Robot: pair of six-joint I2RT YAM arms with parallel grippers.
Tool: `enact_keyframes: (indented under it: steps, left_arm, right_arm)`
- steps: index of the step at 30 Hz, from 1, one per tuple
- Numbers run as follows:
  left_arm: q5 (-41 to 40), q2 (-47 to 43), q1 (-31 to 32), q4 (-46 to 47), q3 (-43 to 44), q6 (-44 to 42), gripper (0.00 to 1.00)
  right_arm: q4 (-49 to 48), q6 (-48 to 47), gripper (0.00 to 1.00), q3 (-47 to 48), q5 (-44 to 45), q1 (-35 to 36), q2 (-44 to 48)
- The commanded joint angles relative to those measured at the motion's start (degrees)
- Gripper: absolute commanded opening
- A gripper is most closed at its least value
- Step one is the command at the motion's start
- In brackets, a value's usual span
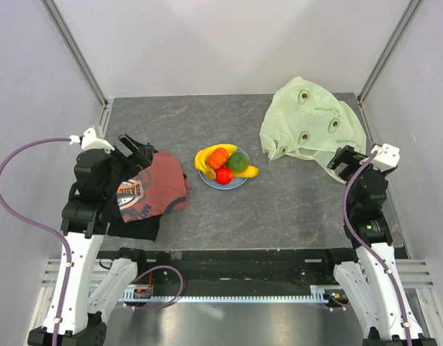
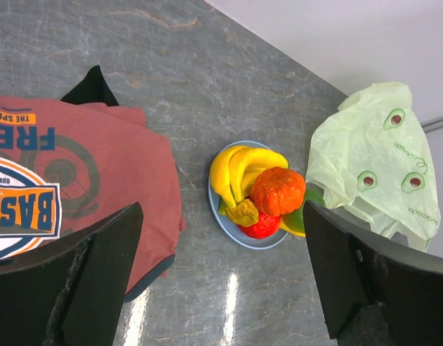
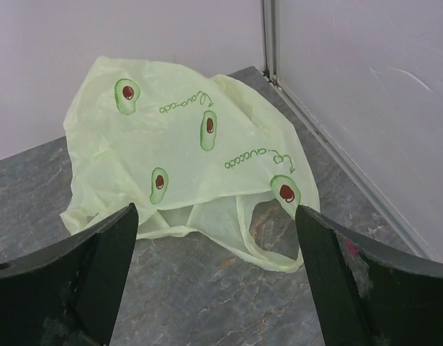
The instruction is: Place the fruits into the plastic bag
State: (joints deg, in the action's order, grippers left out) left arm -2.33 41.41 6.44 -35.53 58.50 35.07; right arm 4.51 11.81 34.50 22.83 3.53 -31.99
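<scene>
The left gripper (image 1: 140, 150) hovers over a red printed T-shirt (image 1: 160, 189) at the left of the tabletop (image 1: 286, 213), its jaws wide apart and empty. In the middle, the fruits (image 1: 225, 165) sit piled on a blue plate (image 1: 208, 182). At the far right the plastic bag (image 1: 315, 119) lies crumpled flat, with the right gripper (image 1: 342, 160) above its near edge, jaws spread, holding nothing.

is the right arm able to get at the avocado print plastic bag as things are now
Probably yes. The open right tool faces the thin pale green plastic bag with avocado prints, which lies on the grey table just ahead with nothing between them.
</scene>
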Motion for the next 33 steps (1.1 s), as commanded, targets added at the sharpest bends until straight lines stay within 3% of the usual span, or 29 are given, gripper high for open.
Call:
enact_keyframes:
  steps: [1,6,12,21,24,29,33]
  left_arm:
    - [-4.08,0.69,-0.37,-0.59,2.85,-1.49,0.99]
    - [-7.42,1.92,-0.28,-1.82,4.42,-5.7,0.99]
    - [-11.64,3.68,-0.37,-5.69,6.27,-11.87,0.99]
    - [-0.5,6.48,-0.37,-4.02,5.66,-9.67,0.99]
    - [-1.44,7.19,-0.37,-4.02,7.06,-9.93,0.97]
    - [-4.09,4.83,-0.37,-5.16,7.07,-14.5,0.95]
    - [-0.5,5.17,-0.37,-4.64,6.36,-11.35,0.9]
  right_arm:
    - [2.07,3.29,0.98,2.23,2.74,0.07,-0.18]
    - [14.0,4.62,0.98,12.14,1.43,0.07,-7.27]
    - [16.84,4.09,0.98,18.75,-0.33,-0.1,-14.85]
    - [25.18,4.79,0.98,29.39,-7.1,-5.88,-27.41]
    - [25.81,6.02,0.98,30.45,-10.52,-8.71,-31.9]
    - [29.13,6.46,0.96,36.14,-22.71,-9.15,-42.6]
    - [23.9,15.76,0.92,34.24,-34.41,-8.54,-46.93]
